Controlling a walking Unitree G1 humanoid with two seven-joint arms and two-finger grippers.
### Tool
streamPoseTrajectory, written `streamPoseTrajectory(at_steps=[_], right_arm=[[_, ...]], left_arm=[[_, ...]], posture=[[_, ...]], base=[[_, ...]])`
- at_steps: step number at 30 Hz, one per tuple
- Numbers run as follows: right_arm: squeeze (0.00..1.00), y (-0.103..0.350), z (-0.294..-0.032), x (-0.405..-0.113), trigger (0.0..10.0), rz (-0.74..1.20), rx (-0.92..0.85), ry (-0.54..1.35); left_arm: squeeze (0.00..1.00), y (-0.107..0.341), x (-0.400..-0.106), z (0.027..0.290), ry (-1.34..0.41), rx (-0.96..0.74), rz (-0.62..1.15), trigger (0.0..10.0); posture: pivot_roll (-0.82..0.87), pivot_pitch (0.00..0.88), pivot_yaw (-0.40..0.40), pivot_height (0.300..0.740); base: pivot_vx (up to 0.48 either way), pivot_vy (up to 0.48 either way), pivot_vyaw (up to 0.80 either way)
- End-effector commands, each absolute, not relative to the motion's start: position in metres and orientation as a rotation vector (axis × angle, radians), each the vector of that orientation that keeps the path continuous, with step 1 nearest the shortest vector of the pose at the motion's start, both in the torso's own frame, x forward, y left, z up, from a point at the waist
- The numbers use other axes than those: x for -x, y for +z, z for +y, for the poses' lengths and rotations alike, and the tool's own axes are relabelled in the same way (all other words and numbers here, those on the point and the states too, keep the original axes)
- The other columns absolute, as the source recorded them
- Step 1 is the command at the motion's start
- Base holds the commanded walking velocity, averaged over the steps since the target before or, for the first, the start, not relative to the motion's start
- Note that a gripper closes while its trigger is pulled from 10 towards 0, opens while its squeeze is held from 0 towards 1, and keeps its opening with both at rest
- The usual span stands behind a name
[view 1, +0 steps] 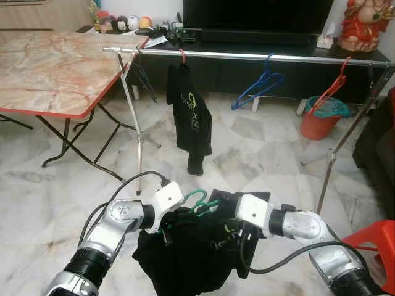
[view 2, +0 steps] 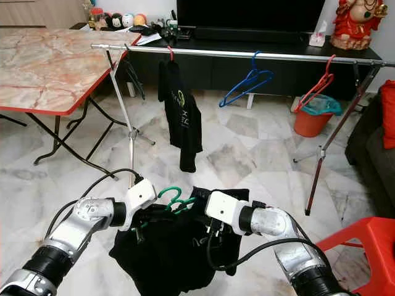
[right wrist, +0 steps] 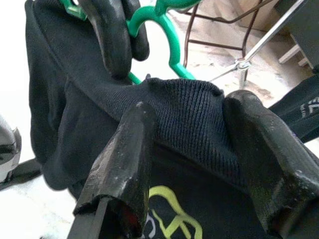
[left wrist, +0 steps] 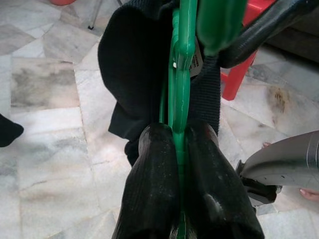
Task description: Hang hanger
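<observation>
We stand in a home's living room: marble floor (view 1: 259, 148), a television (view 1: 256, 15) on its low cabinet at twelve o'clock, a folding table (view 1: 55, 68) at ten, a clothes rail (view 1: 247, 56) across.

from the head, our two eyes look forward and down over both arms toward the clothes rail (view 1: 247, 55), sharing nearly the same scene. our wrist cameras sit very close, each looking along its own fingers at the green hanger (left wrist: 179, 74) and black shirt (right wrist: 189, 109).
</observation>
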State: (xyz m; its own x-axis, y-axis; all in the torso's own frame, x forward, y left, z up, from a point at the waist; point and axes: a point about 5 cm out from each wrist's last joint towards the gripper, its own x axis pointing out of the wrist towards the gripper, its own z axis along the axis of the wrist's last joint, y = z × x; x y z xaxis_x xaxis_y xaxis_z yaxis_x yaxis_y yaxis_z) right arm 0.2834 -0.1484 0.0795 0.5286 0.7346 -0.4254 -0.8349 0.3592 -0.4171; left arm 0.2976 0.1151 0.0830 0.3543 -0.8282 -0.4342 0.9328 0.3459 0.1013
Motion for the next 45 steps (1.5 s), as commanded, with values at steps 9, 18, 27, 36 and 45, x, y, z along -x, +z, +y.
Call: streamPoseTrajectory(at_steps=[9,18,27,36,45], right_arm=[[0.00,0.070,-0.151,-0.283,10.0,0.182,0.658,1.004],[0.00,0.067,-0.152,-0.283,0.0,0.189,0.652,1.009],[0.00,0.068,-0.153,-0.284,0.0,0.182,0.656,1.006],[0.00,0.068,-0.152,-0.286,0.0,0.177,0.662,1.002],[0.00,0.068,-0.155,-0.288,0.0,0.187,0.683,0.995]], left_arm=[[0.00,0.093,-0.302,0.112,-1.185,-0.363,0.284,0.0],[0.00,0.092,-0.301,0.113,-1.183,-0.365,0.286,0.0],[0.00,0.092,-0.301,0.113,-1.187,-0.365,0.287,0.0],[0.00,0.092,-0.302,0.114,-1.178,-0.371,0.287,0.0],[0.00,0.087,-0.304,0.121,-1.137,-0.414,0.309,0.0]], posture=[[-0.12,0.000,-0.006,0.740],[-0.11,0.000,-0.008,0.740],[-0.11,0.000,-0.008,0.740],[-0.11,0.000,-0.007,0.740],[-0.11,0.000,-0.006,0.740]], base=[[0.000,0.000,0.00],[0.000,0.000,0.00],[0.000,0.000,0.00],[0.000,0.000,0.00],[0.000,0.000,0.00]])
